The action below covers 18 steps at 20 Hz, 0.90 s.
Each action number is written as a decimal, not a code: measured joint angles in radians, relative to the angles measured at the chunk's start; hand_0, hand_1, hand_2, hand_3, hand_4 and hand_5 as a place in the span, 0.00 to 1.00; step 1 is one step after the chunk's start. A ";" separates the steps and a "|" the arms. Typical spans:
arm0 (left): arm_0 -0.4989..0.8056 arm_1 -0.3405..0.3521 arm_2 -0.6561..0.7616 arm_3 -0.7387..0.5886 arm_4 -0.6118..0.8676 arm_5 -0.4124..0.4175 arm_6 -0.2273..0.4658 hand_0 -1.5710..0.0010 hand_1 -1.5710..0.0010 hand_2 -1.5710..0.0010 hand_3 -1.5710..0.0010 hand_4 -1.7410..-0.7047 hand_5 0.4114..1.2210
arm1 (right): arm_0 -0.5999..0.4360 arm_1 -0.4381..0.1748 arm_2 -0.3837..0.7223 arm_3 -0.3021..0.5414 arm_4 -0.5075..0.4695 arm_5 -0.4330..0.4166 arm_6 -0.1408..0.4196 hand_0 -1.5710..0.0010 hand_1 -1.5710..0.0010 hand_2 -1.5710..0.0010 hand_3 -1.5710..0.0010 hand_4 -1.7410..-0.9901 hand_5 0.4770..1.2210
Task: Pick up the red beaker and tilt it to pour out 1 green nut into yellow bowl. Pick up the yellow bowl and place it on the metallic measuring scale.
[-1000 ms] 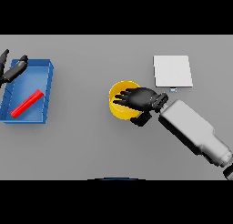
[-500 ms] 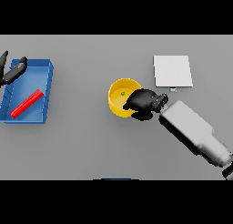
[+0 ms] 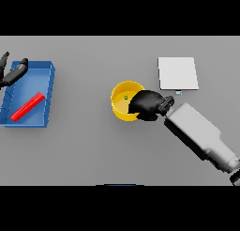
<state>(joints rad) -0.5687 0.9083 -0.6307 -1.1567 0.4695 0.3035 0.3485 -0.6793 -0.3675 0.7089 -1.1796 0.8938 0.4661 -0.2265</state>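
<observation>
The yellow bowl (image 3: 123, 99) sits near the middle of the table with one small green nut (image 3: 125, 97) inside. My right hand (image 3: 148, 104) is at the bowl's right rim, its fingers curled over that edge and covering part of it. The metallic measuring scale (image 3: 177, 73), a flat pale square, lies just behind and to the right of the hand. The red beaker (image 3: 27, 107) lies on its side in the blue tray (image 3: 49, 91) at the far left. My left hand (image 3: 10, 74) hovers over the tray's back left corner with its fingers relaxed.
The blue tray has raised walls and stands close to the table's left edge. A small tab (image 3: 178, 91) sticks out at the scale's front edge, next to my right wrist.
My right hand has slid from over the bowl's middle to its right rim, uncovering the inside and the green nut. The bowl has shifted slightly. The left hand has barely moved.
</observation>
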 measured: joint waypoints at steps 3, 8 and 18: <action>0.001 -0.005 -0.002 -0.001 -0.004 0.008 -0.002 1.00 1.00 1.00 1.00 0.98 0.35 | -0.005 -0.028 -0.038 -0.054 -0.030 0.043 0.019 0.01 0.01 0.14 0.16 0.01 0.99; -0.002 0.005 0.000 -0.015 0.001 0.006 0.013 1.00 1.00 1.00 1.00 0.99 0.34 | -0.011 -0.083 -0.108 -0.138 -0.060 0.087 0.044 0.00 0.00 0.09 0.24 0.00 1.00; -0.005 0.021 0.002 -0.035 0.000 0.012 0.027 1.00 1.00 1.00 1.00 0.98 0.37 | -0.027 -0.138 -0.195 -0.133 -0.033 0.040 0.098 0.00 0.00 0.02 0.27 0.00 1.00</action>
<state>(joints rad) -0.5735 0.9289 -0.6285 -1.1913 0.4695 0.3160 0.3754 -0.7068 -0.5053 0.5136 -1.3121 0.8605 0.5057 -0.1282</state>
